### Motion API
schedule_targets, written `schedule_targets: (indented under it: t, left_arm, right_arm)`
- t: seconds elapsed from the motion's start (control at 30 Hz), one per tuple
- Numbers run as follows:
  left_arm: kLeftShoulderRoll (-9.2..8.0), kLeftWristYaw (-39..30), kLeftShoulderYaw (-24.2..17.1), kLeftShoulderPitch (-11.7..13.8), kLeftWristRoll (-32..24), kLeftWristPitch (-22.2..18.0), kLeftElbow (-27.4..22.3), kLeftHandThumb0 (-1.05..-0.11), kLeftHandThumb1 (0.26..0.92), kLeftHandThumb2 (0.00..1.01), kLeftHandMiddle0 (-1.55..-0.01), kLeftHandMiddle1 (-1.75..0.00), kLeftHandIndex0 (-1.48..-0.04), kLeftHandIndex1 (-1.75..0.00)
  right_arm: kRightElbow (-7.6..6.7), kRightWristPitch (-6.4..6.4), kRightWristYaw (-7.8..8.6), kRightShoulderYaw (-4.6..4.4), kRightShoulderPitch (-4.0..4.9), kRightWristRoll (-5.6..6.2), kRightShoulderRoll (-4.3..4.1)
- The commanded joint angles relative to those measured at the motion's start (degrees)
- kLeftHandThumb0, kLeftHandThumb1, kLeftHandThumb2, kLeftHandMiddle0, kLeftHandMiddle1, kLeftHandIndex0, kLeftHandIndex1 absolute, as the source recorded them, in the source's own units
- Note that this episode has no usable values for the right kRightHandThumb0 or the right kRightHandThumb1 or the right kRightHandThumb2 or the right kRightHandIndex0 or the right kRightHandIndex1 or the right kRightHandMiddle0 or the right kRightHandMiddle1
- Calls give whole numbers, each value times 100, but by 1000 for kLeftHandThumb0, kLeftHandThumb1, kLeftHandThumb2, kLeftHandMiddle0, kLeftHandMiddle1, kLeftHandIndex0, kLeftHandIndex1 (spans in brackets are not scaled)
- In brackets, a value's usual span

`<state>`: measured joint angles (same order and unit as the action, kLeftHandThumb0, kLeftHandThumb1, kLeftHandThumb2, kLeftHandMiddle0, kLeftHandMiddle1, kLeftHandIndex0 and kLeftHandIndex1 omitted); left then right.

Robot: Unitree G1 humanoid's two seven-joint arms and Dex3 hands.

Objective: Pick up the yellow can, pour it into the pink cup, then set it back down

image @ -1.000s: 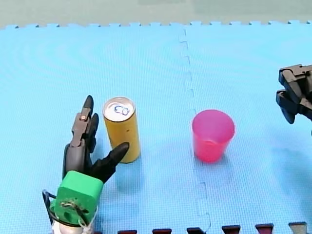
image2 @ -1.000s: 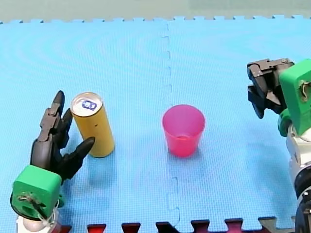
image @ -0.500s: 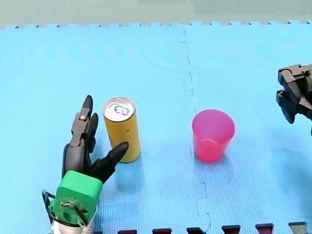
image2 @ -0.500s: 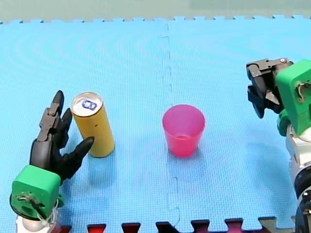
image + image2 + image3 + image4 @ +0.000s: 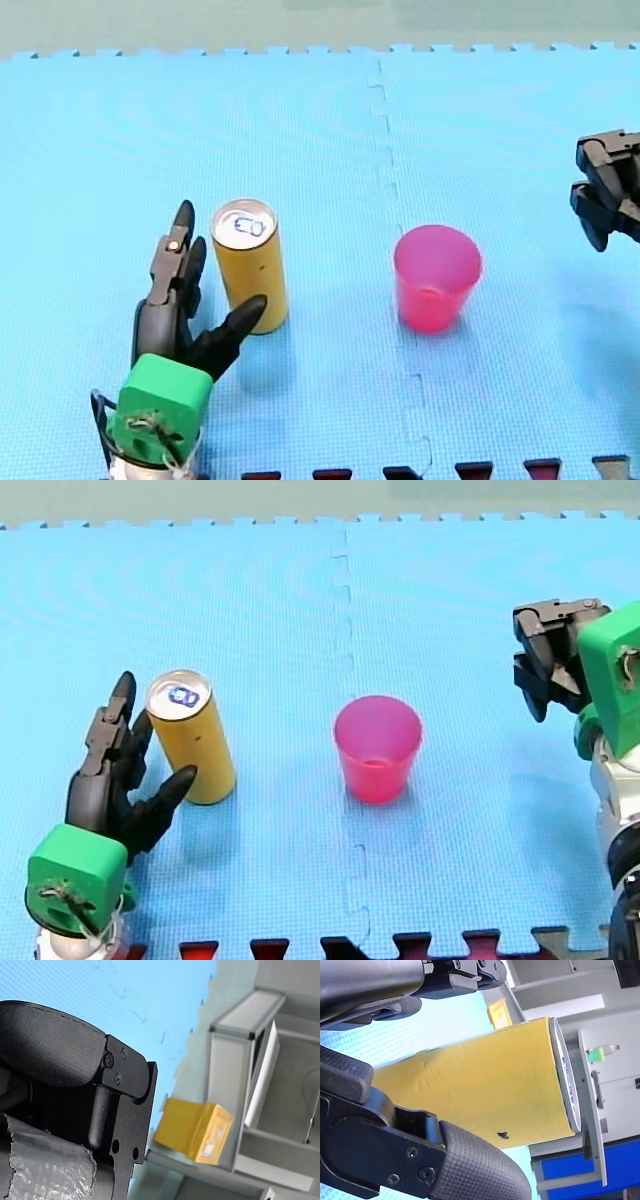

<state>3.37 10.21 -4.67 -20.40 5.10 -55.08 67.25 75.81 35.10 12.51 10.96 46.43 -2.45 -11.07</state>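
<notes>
Yellow can upright between uncurled fingers of left hand, ungripped; right hand open, empty, far right.

A blue foam mat was made of joined pieces, and a seam was seen running from far to near. A yellow can was stood upright on the left piece. A pink cup was set upright by the seam, well apart from the can.

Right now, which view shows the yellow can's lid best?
First head view: it looks down on the upright yellow can, lid facing the camera. The second head view shows nearly the same. The second wrist view shows the can's side close up, lid edge-on, between the fingers of the left hand.
</notes>
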Motion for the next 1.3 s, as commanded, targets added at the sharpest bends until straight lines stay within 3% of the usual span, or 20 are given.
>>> schedule_targets:
  t: [0.0,0.17,0.7,1.07,1.13,1.27]
  left_arm:
    - [-11,-6,-16,0,-30,22,-15,-1048,897,38,-274,-7,-163,-1]
    - [-23,29,-14,-11,2,41,-20,-1048,894,28,-279,-8,-165,-1]
    - [-43,73,20,-36,34,131,-52,-1048,888,10,-290,-10,-155,0]
    - [-25,-81,-29,-119,-56,150,19,-1048,889,6,-287,-6,-160,-3]
    - [-10,-112,-40,-144,-87,150,29,-1048,888,4,-287,-6,-164,-4]
    - [14,-169,-71,-173,-149,154,38,-1048,885,2,-290,-7,-174,-8]
  right_arm:
    - [0,-29,39,37,13,49,-5]
    - [4,-43,126,80,11,85,-1]
    - [-4,-61,210,129,4,131,-10]
    - [3,-142,246,168,39,149,-32]
    - [4,-150,248,164,49,140,-45]
    - [-10,-63,187,66,30,24,-81]
